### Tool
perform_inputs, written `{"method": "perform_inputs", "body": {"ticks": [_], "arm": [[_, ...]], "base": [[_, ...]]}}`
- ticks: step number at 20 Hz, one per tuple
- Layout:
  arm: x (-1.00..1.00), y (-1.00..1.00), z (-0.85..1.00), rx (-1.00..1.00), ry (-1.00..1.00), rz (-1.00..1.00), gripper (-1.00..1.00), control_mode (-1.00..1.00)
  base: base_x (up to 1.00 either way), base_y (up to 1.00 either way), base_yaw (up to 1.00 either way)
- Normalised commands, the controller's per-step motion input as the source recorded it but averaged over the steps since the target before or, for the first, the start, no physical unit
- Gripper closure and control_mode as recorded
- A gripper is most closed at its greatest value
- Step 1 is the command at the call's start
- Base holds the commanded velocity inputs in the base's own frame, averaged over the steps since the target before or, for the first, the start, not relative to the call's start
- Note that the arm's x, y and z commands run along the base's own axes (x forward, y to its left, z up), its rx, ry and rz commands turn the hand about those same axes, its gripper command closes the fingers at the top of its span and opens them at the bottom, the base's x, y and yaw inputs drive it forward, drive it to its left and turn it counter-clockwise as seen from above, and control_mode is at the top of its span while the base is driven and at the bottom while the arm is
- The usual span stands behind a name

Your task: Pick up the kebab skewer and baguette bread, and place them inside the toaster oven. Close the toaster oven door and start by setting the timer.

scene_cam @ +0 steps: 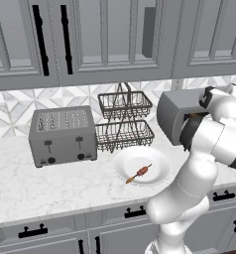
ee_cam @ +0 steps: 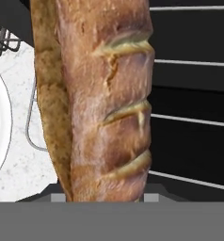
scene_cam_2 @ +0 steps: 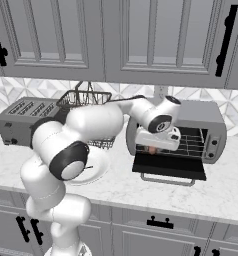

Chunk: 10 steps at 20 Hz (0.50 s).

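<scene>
The golden-brown crusty baguette bread (ee_cam: 104,99), a stubby loaf with three pale slashes across its crust, runs lengthwise up the hand view from the bottom edge, so it sits between the fingers of the white arm's two-finger gripper (scene_cam_2: 152,148); the fingertips themselves are covered by the loaf, but the jaws are closed on it part-way. From the right base view a small brown patch of the loaf shows under the hand, held just above the dark glass toaster oven door (scene_cam_2: 169,168), which lies folded down flat with its silver bar handle at the front, at the mouth of the wide grey metal toaster oven (scene_cam_2: 207,120), whose wire rack shows behind. In the left base view the thin kebab skewer (scene_cam: 139,173), with red and brown chunks and an orange tip, lies alone on a round white plate (scene_cam: 162,158) on the pale marbled counter (scene_cam: 40,188), well apart from the gripper. Behind the plate stands one two-tier dark wire basket rack (scene_cam: 124,119), and left of it one grey slotted pop-up toaster (scene_cam: 63,135). One loaf, one skewer, one plate, one oven.
</scene>
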Motion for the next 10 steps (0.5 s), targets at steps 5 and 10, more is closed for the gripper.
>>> {"method": "perform_inputs", "body": {"ticks": [5, 10], "arm": [[0.04, 0.0, -0.06, -0.06, 0.05, 0.0, 1.0, -1.0], [0.0, 0.0, -0.21, -0.06, 0.03, 0.0, 1.0, -1.0]], "base": [[0.0, 0.0, 0.0], [0.0, 0.0, 0.0]]}}
